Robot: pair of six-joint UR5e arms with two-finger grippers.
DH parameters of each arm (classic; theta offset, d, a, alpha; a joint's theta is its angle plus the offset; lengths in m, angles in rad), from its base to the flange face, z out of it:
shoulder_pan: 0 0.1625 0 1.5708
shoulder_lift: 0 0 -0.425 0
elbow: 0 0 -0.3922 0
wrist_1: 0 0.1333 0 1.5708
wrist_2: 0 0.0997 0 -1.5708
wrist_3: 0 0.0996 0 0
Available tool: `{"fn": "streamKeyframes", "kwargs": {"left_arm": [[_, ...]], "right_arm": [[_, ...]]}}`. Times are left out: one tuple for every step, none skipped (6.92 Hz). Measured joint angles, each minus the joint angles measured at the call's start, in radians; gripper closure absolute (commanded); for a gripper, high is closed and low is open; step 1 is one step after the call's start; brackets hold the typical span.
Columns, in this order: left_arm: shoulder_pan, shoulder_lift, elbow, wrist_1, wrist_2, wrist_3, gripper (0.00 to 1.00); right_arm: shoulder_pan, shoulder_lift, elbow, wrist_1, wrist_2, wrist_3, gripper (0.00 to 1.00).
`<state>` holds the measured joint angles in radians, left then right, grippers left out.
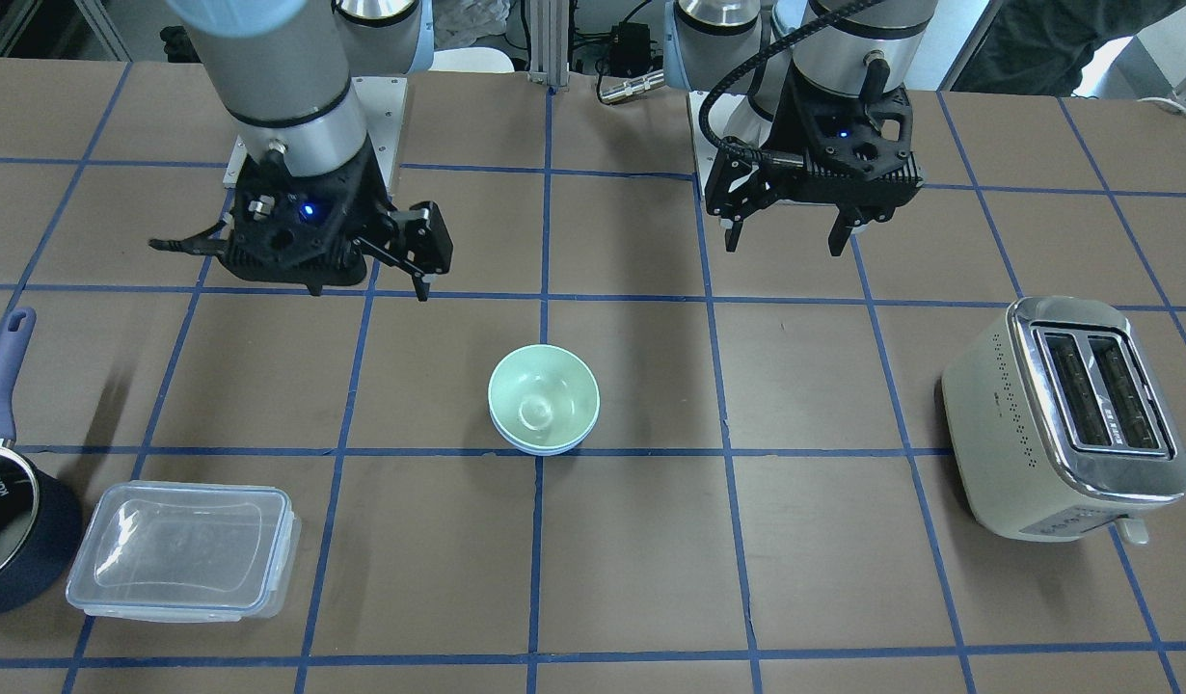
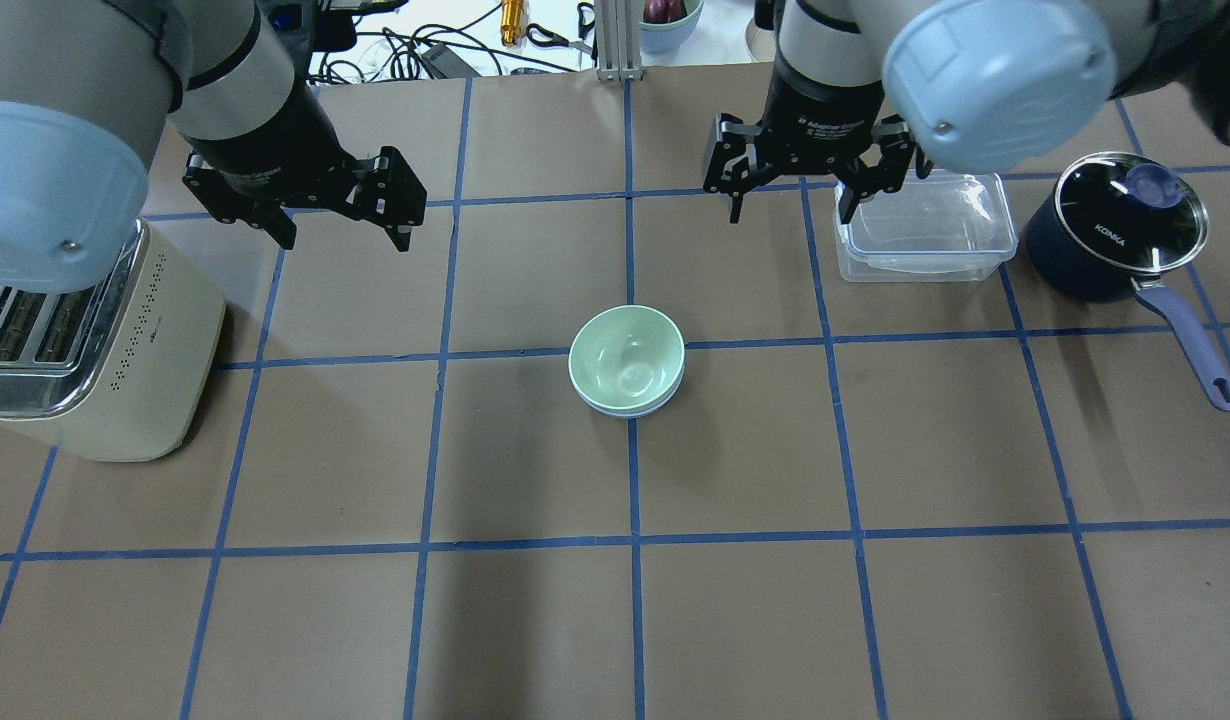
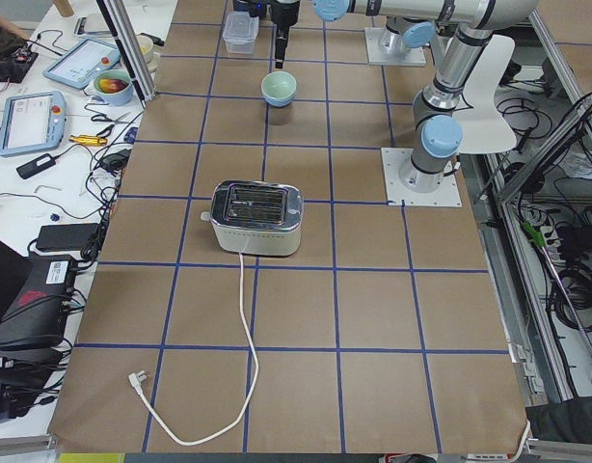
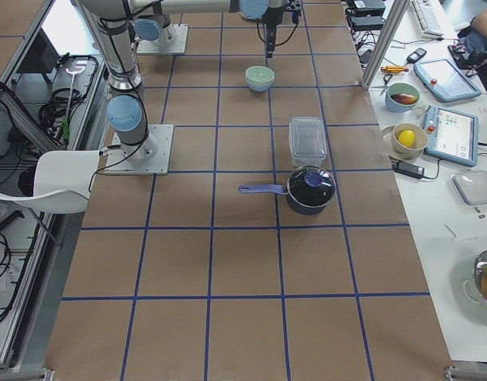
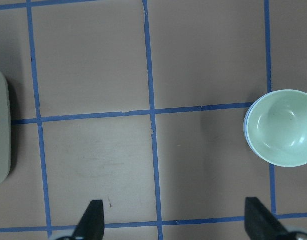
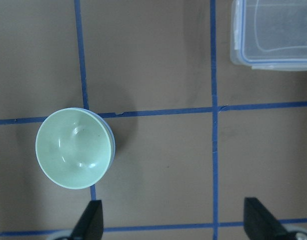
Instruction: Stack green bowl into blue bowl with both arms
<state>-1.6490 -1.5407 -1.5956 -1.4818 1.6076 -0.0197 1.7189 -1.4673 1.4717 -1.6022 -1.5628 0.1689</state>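
The pale green bowl sits nested inside the light blue bowl at the table's middle; only a thin blue rim shows under the green bowl. My left gripper is open and empty, raised behind and to the left of the bowls. My right gripper is open and empty, raised behind and to the right of them. In the front view the left gripper is on the right and the right gripper on the left. Each wrist view shows the stack off to one side: the green bowl and the light blue bowl.
A cream toaster stands at the table's left under my left arm. A clear lidded container and a dark navy saucepan with a glass lid stand at the right, close to my right gripper.
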Motion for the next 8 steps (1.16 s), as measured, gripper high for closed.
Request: {"fn": "streamKeyframes", "kwargs": {"left_arm": [[0.0, 0.0, 0.0, 0.0, 0.0, 0.001, 0.0], [0.0, 0.0, 0.0, 0.0, 0.0, 0.001, 0.0], [0.0, 0.0, 0.0, 0.0, 0.0, 0.001, 0.0], [0.0, -0.001, -0.001, 0.0, 0.0, 0.0, 0.0], [0.0, -0.002, -0.001, 0.0, 0.0, 0.0, 0.0], [0.0, -0.002, -0.001, 0.0, 0.0, 0.0, 0.0], [0.0, -0.002, -0.001, 0.0, 0.0, 0.0, 0.0], [0.0, -0.002, -0.001, 0.0, 0.0, 0.0, 0.0]], "right_arm": [[-0.051, -0.052, 0.005, 0.044, -0.002, -0.09, 0.14], [-0.111, -0.094, 0.026, 0.078, 0.002, -0.163, 0.14], [-0.147, -0.129, 0.069, 0.065, 0.005, -0.214, 0.07], [-0.161, -0.151, 0.115, 0.012, 0.006, -0.229, 0.05], [-0.165, -0.163, 0.14, -0.034, 0.009, -0.204, 0.0], [-0.165, -0.17, 0.144, -0.054, 0.009, -0.149, 0.0], [-0.165, -0.172, 0.142, -0.06, 0.01, -0.113, 0.0], [-0.164, -0.171, 0.139, -0.061, 0.01, -0.1, 0.0]]}}
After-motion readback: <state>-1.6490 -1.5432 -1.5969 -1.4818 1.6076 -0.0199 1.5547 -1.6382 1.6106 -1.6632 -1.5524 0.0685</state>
